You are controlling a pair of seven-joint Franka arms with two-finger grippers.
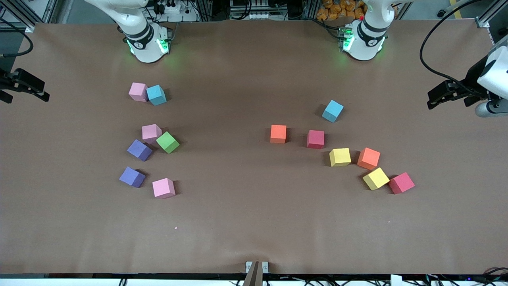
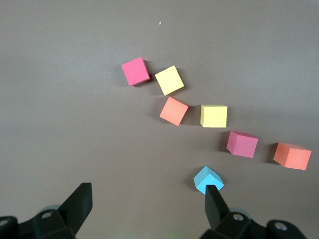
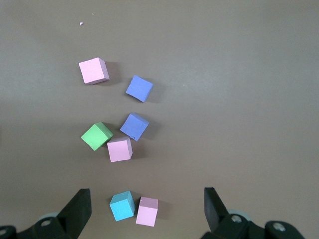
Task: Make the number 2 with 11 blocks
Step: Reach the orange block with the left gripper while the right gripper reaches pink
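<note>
While the blocks (image 1: 278, 134) lie scattered, no digit has begun!
Two loose clusters flank the orange cube (image 1: 278, 134) near mid-table, one toward each arm's end. Left gripper (image 2: 147, 206) and right gripper (image 3: 145, 209) both hang wide open, empty, waiting. Next: pick a first cube. No readable writing anywhere.

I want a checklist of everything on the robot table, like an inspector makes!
Surface: brown paper-covered table, flat.
Job's things: scattered foam cubes, no digit formed. Toward the right arm's end: three pink, two purple, one green cube. Toward the left arm's end: two orange, two crimson, two yellow.
Clutter: two light-blue cubes, one touching a pink cube, one alone.
Grippers: left gripper and right gripper wait at the table's ends, fingers open, holding nothing.
Cables: black cable near the left arm.
Surroundings: metal framing, equipment.
</note>
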